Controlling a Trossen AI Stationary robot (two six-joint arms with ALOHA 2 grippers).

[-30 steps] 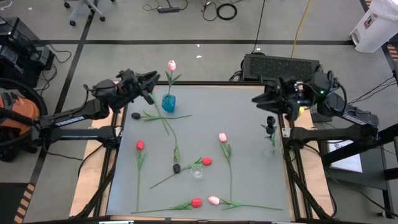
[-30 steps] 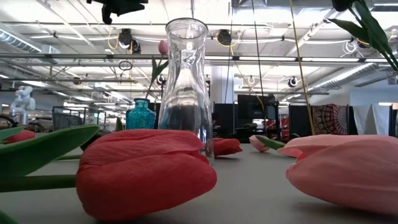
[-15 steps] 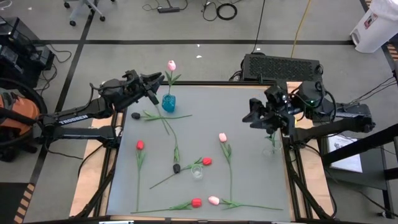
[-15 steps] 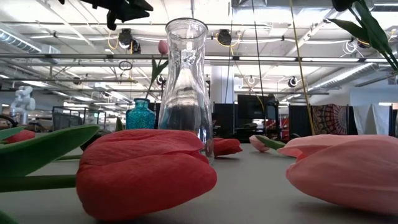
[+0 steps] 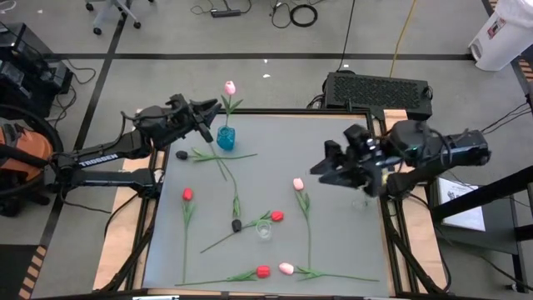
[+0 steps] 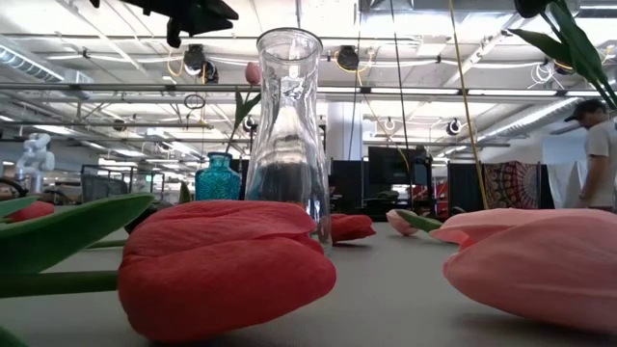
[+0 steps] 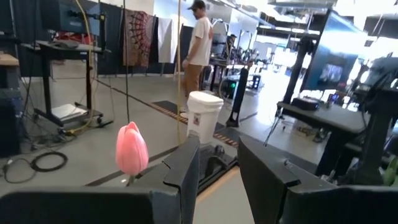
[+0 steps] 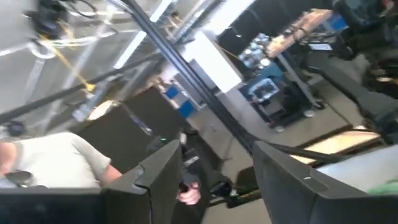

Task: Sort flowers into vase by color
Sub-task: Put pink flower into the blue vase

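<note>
Left gripper [image 5: 206, 119] hovers fingers apart, empty, beside the pink tulip [image 5: 230, 87] standing in the blue vase [image 5: 225, 137]; right gripper [image 5: 326, 167] also parted and empty above the table's [image 5: 333, 242] right side; remaining flowers [image 5: 236, 207] lie loose around one clear vase [image 5: 264, 231], except a black tulip standing in another.

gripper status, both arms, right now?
Left gripper: open, holding nothing, beside the pink tulip in the blue vase.
Right gripper: open, holding nothing, above the table's right side.
</note>
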